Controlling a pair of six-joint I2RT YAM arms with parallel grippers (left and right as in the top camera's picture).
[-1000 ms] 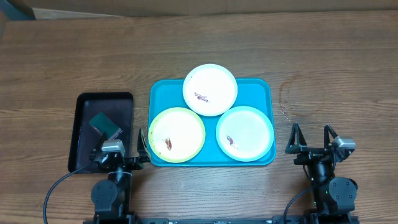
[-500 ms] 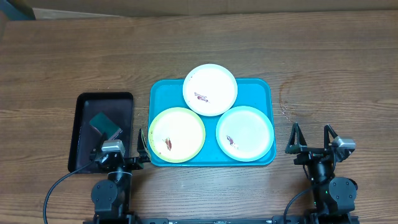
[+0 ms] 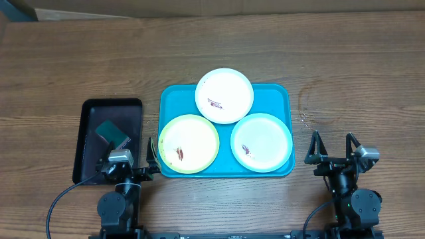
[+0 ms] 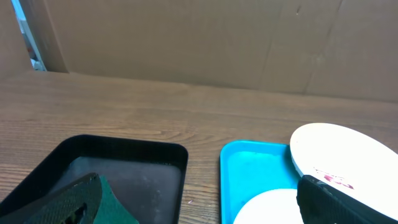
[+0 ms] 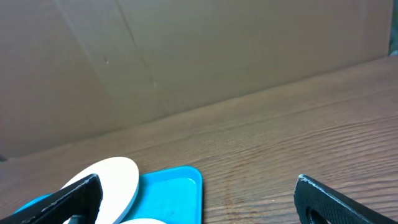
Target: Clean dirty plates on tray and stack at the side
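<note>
Three dirty plates lie on the turquoise tray (image 3: 175,99): a white plate (image 3: 224,95) at the back overhanging the far rim, a yellow-green rimmed plate (image 3: 188,143) front left, and a pale mint plate (image 3: 261,142) front right. Each carries a small brown-red smear. My left gripper (image 3: 126,149) rests open at the table's front between the black tray and the turquoise tray, holding nothing. My right gripper (image 3: 331,145) stands open to the right of the tray, also bare. The left wrist view shows the tray (image 4: 255,168) and white plate (image 4: 348,152); the right wrist view shows the white plate (image 5: 109,177).
A narrow black tray (image 3: 126,113) lies left of the turquoise tray, with a dark green sponge (image 3: 111,133) in it, also in the left wrist view (image 4: 115,208). Cardboard (image 3: 199,6) lines the table's far edge. Bare wood lies right of the tray.
</note>
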